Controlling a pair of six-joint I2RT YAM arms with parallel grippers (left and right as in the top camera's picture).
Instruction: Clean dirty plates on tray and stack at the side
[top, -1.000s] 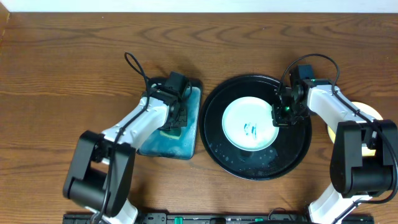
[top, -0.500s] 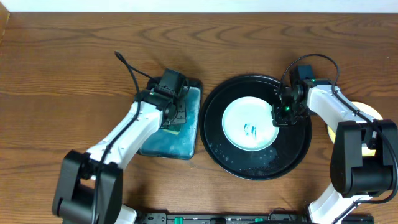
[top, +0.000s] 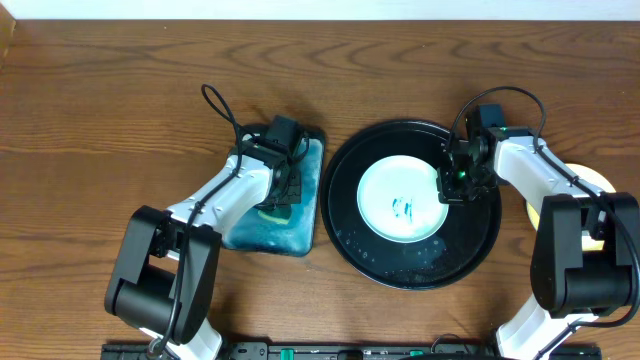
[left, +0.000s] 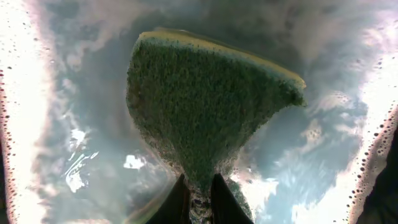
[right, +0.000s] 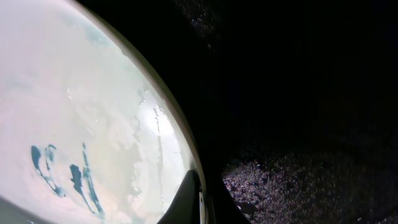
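Brown counter (top: 100, 100) could get wet: your left end effector (left: 199, 186) pinches a soaked sponge (left: 205, 106). Your right end effector (right: 198, 200) pinches the plate (right: 81, 112) rim, which might slip.

blue-water basin (top: 290, 238) left of centre; green-and-yellow sponge (left: 205, 106) sits in its foamy water
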